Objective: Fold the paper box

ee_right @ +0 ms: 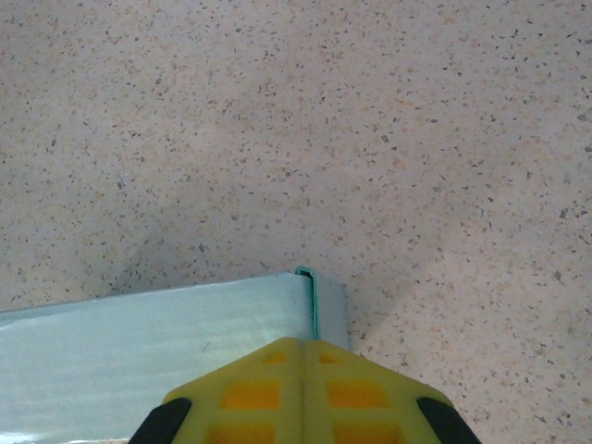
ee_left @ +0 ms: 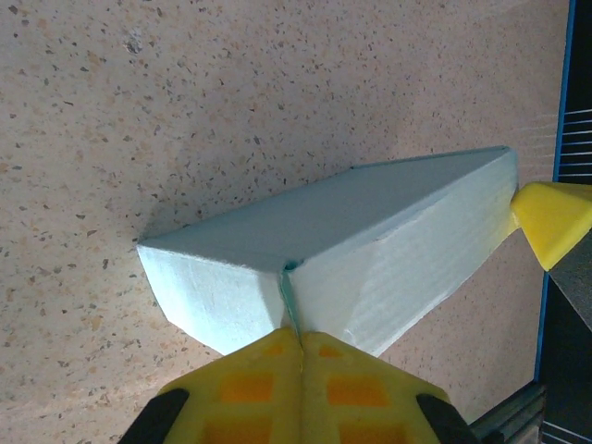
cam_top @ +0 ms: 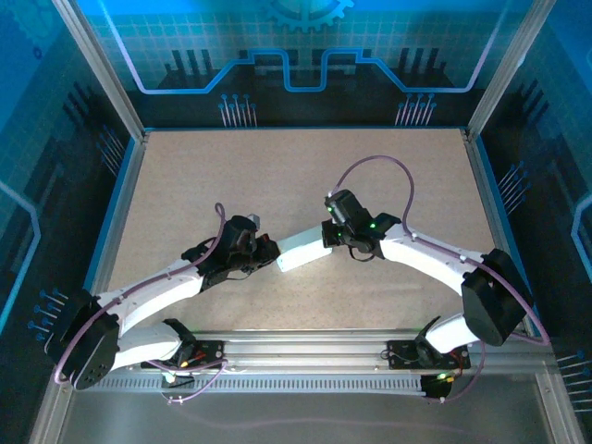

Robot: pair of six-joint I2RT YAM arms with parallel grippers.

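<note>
paper box (cam_top: 301,250) lies closed on the table (cam_top: 231,176), just toward 6 o'clock of the table's middle in the top view. its long axis runs from 8 o'clock up to 2 o'clock.

position relative to the pincers:
- left pincer (cam_top: 275,259) meets the box's 8 o'clock end; right pincer (cam_top: 328,242) meets its 2 o'clock end. the box sits between the two.
- left wrist view: the box (ee_left: 370,222) stretches away from the left pincer (ee_left: 301,347) toward 2 o'clock. a yellow finger of the right pincer (ee_left: 555,217) sits at the far end, at 3 o'clock.
- right wrist view: the box (ee_right: 139,342) reaches toward 9 o'clock from the right pincer (ee_right: 303,347).

pincer state:
- left: fingers pressed together, a thin teal seam of the box running into the line between the tips.
- right: fingers pressed together over the box's end, its teal edge leading to the tips.

count: one box, two pincers, two arms.
</note>
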